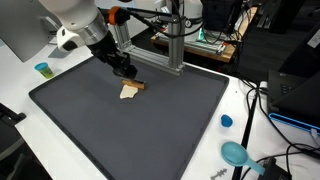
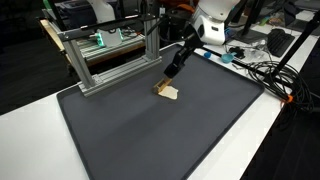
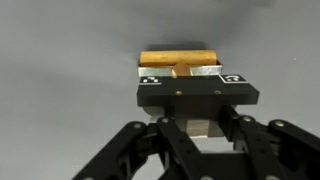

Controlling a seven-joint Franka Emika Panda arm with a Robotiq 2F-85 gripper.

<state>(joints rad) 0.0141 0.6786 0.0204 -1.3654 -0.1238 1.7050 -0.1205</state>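
My gripper [image 1: 126, 74] is low over the far middle of a dark grey mat [image 1: 150, 125], holding a small wooden roller above a flat pale piece of dough. It also shows in an exterior view [image 2: 170, 76]. The dough is pale and flattened [image 1: 128, 92], with the orange-brown wooden roller held over it. Both also show in an exterior view, the dough [image 2: 170, 95] and the roller [image 2: 160, 88]. In the wrist view the fingers [image 3: 200, 128] stand on either side of the roller's handle and look closed against it. The orange-brown roller itself is just beyond. The dough rests on the mat.
A metal frame [image 1: 170, 45] stands at the mat's far edge. A yellow-green tub with a blue lid [image 1: 42, 69], a blue cap [image 1: 226, 121] and a teal scoop-like object [image 1: 237, 153] lie on the white table off the mat. Cables [image 2: 265, 70] run beside the mat.
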